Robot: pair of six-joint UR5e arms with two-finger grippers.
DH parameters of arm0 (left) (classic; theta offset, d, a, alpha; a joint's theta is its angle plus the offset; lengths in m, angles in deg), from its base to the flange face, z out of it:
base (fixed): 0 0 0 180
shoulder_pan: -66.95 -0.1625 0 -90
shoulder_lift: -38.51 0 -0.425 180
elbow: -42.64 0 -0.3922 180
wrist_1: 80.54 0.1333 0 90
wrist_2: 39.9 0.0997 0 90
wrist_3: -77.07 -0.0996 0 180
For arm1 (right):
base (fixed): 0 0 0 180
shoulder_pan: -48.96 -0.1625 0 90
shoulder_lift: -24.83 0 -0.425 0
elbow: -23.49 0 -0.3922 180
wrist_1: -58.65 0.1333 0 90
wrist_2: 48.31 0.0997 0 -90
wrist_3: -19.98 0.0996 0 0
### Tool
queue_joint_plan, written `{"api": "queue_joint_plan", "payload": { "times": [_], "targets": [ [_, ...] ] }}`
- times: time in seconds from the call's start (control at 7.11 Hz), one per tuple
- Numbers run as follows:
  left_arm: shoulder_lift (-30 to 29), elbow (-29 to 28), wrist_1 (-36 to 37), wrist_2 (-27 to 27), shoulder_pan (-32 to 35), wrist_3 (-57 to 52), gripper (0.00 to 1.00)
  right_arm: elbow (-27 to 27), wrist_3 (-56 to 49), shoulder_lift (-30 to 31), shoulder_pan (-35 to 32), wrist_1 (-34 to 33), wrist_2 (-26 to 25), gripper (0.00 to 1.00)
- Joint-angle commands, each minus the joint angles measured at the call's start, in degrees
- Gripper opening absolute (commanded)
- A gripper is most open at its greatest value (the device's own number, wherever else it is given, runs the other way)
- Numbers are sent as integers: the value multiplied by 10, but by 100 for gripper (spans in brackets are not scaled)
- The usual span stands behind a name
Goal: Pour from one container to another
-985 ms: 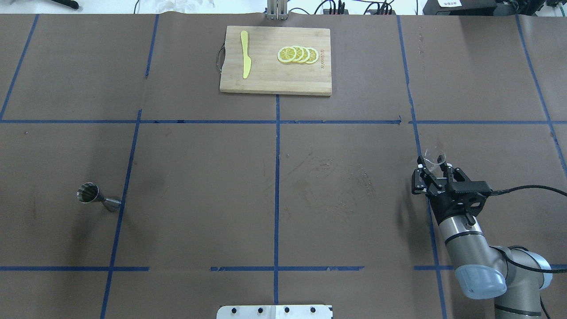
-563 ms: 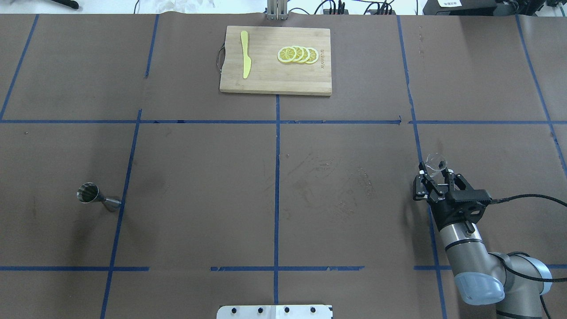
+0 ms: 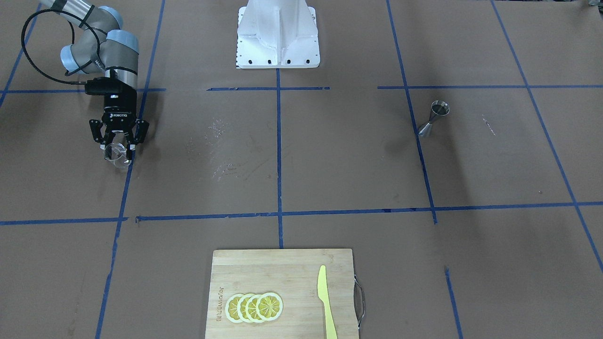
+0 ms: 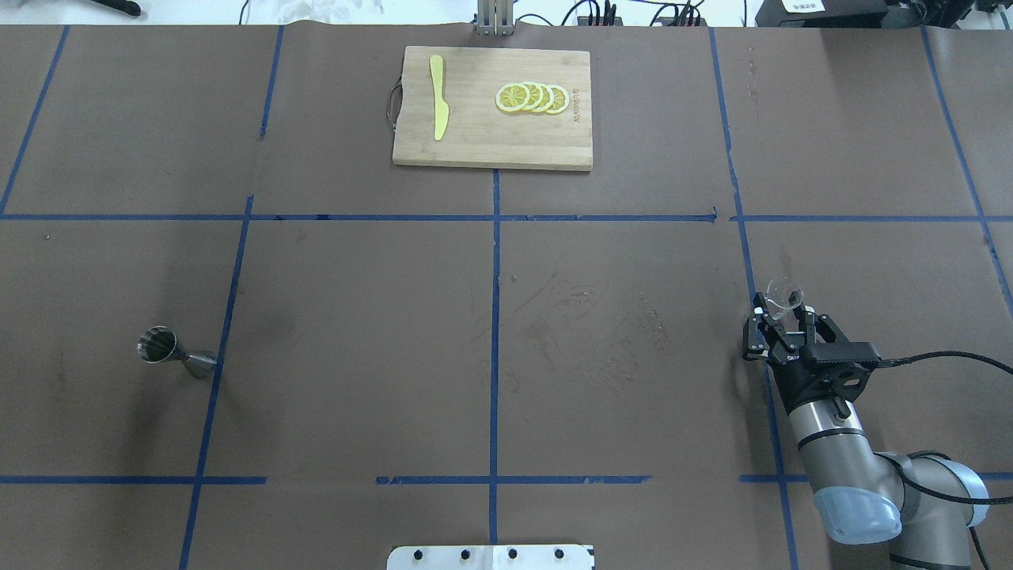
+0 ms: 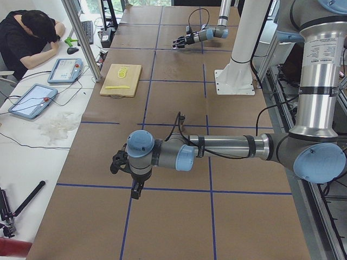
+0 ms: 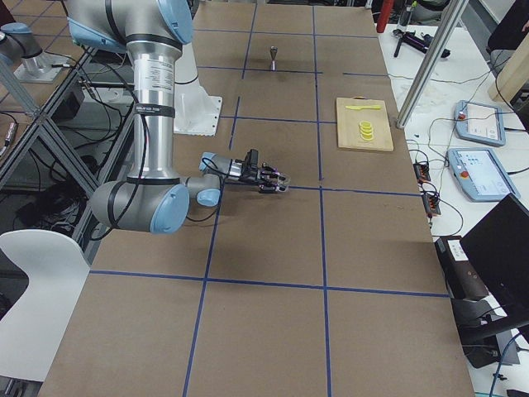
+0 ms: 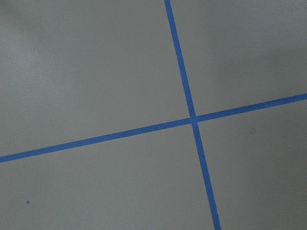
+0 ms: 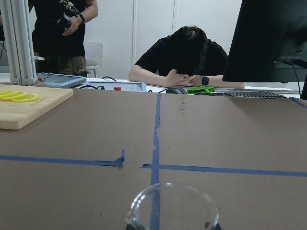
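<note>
One small clear glass cup (image 4: 783,294), faint and with contents unreadable, is clamped between the part-closed fingers of the right gripper (image 4: 782,315); one silver hourglass-shaped steel jigger (image 4: 176,355) stands well apart, towards the robot's left. Four lemon slices (image 4: 532,97) and one yellow knife (image 4: 438,96) lie on one bamboo board (image 4: 491,146). Left gripper (image 5: 115,163): fully open

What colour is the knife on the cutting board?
Yellow knife; best in the overhead exterior view.

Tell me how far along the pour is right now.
Done: the right gripper looks closed around the glass cup, on the right side of the table. In hand: the cup is held upright; whether it is off the table I cannot tell. Left: set it down on the table where it is and let go.
</note>
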Motion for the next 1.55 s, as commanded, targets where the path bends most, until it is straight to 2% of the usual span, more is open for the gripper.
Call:
{"api": "queue_joint_plan", "payload": {
  "times": [0.0, 0.14, 0.28, 0.42, 0.56, 1.41],
  "targets": [
    [0, 1, 0, 0, 0, 0, 100, 5, 4, 1, 0, 0, -1, 42],
    [0, 1, 0, 0, 0, 0, 100, 6, 4, 1, 0, 0, -5, 54],
    [0, 1, 0, 0, 0, 0, 100, 9, 4, 2, 0, 0, -6, 60],
    [1, 1, 0, 0, 0, 0, 100, 10, 4, 3, 0, 0, -8, 90],
    [1, 1, 0, 0, 0, 0, 100, 10, 4, 3, 0, 0, -17, 97],
    [1, 1, 0, 0, 0, 0, 100, 10, 4, -8, 3, 0, -21, 100]
  ]
}}
